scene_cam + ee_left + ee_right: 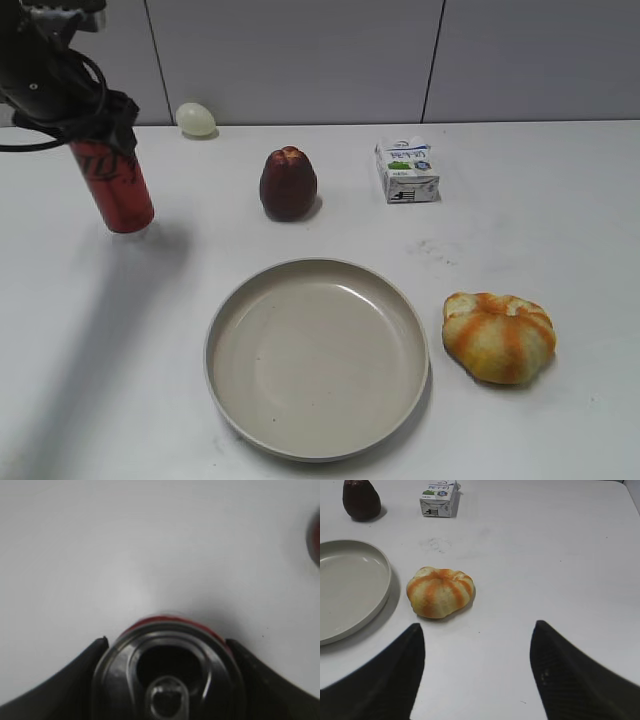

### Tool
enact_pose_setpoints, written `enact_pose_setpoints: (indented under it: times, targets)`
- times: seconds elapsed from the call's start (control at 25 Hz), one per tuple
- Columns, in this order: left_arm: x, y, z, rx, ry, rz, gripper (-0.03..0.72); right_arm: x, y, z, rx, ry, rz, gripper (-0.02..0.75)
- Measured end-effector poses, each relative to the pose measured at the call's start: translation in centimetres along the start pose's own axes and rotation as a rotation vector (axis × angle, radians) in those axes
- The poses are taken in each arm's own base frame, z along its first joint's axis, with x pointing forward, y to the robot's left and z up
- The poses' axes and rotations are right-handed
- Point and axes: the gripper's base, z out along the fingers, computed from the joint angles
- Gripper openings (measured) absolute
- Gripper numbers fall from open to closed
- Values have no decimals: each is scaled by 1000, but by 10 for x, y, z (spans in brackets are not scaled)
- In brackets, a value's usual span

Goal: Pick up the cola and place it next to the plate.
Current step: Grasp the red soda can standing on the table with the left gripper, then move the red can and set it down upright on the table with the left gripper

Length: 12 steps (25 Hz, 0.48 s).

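One gripper, the left gripper (100, 135), clamps the upright cola (118, 190) near the bench's far-left corner, plate (225, 310) toward the near edge, rightward.

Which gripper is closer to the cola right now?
Left. The left gripper is clamped around the cola at its top, far left of the table. The right gripper hangs open near the pumpkin, with the plate to its left.

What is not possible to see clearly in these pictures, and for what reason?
- Cola: top hidden by the left pincer in the exterior view; whether it is lifted is unclear.
- Cola body: left wrist view shows only the blurred top.
- Milk carton: print too small to read.
- Plate: cut by the left edge, right wrist view.
- Right pincer: only the fingertips show.
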Motion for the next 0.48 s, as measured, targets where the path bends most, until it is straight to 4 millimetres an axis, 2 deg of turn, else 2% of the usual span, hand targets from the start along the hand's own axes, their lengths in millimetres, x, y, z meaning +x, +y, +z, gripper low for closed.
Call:
enact_pose_setpoints:
  times: [0.12,0.28,0.36,0.48]
  targets:
    - [-3,-1,-27,-4,-44,4,510,0,0,0,0,0,0,531]
    - [-2,-7,-81,-15,-104,33,510,0,0,0,0,0,-1,531]
    - [4,-19,-106,-13,-113,76,510,0,0,0,0,0,-1,531]
    - [23,-45,-135,5,-140,111,510,0,0,0,0,0,-1,531]
